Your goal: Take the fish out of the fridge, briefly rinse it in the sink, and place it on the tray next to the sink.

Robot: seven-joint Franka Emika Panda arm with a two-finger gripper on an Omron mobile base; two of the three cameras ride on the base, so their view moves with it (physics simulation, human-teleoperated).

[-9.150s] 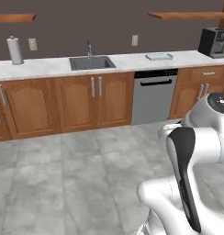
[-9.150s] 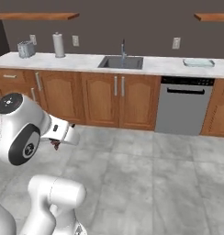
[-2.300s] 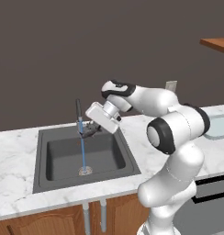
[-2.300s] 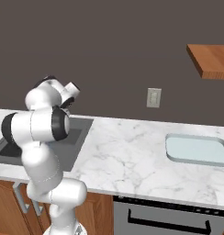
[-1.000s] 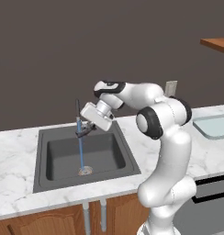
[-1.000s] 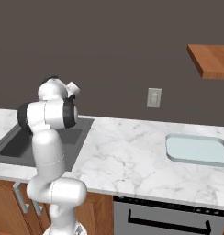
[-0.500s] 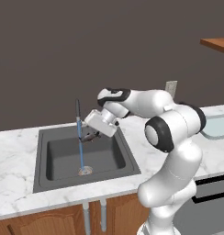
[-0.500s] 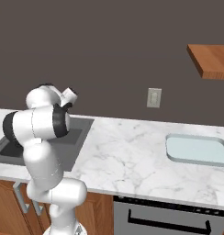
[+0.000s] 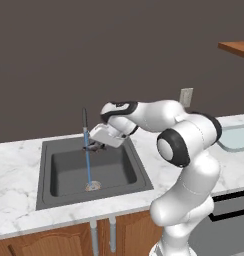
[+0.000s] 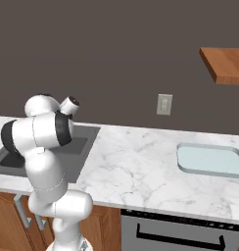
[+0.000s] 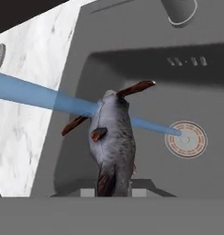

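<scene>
One grey fish with reddish-brown fins is hanging over the sink, its tail end toward the hand and its head pointing away, down into the basin. The hand's fingertips are showing on either side of the tail at the bottom of the hand view, so the hand is clamped on the fish there. One blue stream of water is running from the thin dark faucet and passing right at the fish's head before landing on the round drain. In the hand view the stream is crossing from the left edge, going behind the fish's upper body and coming out toward the drain.

The basin is holding nothing but the falling water and the one drain; the fish is hanging above its floor, not resting on it.

The sink is sitting sunk into the white marbled surface. Well apart from it to the right, one pale blue-grey tray is lying flat on the same surface with nothing in it. One wall outlet is showing on the dark wall between sink and tray, and one wooden shelf is hanging above the tray.
</scene>
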